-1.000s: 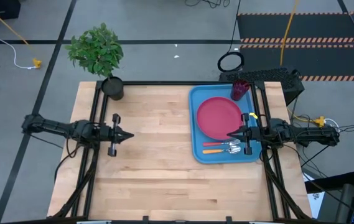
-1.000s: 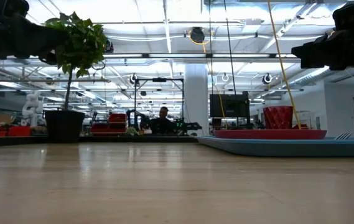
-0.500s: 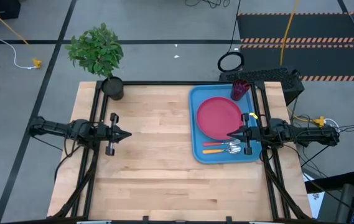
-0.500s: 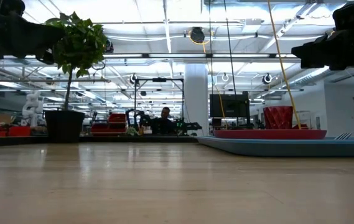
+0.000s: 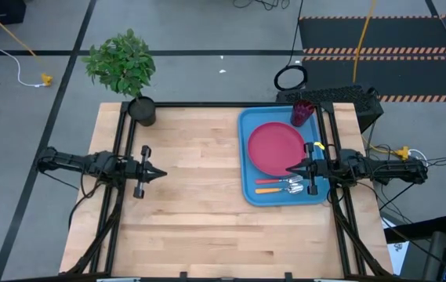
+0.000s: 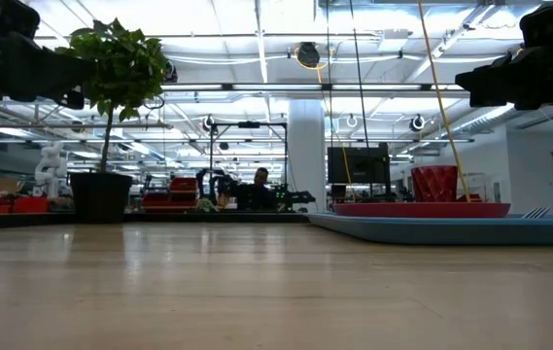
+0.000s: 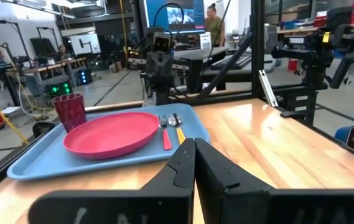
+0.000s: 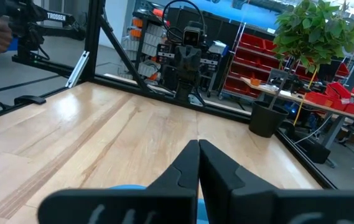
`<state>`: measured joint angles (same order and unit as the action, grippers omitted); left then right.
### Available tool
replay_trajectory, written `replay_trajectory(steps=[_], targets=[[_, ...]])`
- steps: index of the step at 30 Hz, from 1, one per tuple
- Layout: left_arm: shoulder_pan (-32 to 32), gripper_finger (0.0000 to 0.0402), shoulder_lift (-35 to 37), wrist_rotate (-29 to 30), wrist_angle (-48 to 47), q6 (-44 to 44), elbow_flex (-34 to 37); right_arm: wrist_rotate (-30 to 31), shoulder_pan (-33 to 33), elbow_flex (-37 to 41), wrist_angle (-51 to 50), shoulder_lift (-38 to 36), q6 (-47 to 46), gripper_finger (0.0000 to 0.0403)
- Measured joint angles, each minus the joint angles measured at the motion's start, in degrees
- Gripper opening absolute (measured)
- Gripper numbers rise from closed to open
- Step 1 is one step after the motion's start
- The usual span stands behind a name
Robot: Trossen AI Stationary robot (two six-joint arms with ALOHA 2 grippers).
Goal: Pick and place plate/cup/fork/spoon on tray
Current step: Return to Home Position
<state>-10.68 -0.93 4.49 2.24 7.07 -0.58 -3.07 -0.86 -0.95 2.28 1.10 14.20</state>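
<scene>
Grey floor [image 5: 207, 31], ceiling strip lights [image 6: 257, 87], red storage bins [image 8: 251, 55]

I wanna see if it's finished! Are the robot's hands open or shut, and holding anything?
Left hand: shut, holding nothing.
Right hand: shut, holding nothing.

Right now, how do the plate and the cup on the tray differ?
Size: the plate spans most of the width of the tray; the cup is far smaller. Shape: the plate lies flat and low, the cup stands upright and taller. Colour: the plate is pink-red, the cup a darker red. Place: the plate fills the tray's middle, the cup sits in one corner. Both rest on the blue tray.
</scene>
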Motion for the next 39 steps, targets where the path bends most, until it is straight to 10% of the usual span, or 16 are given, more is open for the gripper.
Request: replay_trajectory(steps=[39], targets=[[7.02,0.0005,-0.07,-9.14,-0.9,1.6,0.0,0.0,0.0,0.0,0.0,-0.02,0.0,0.0]])
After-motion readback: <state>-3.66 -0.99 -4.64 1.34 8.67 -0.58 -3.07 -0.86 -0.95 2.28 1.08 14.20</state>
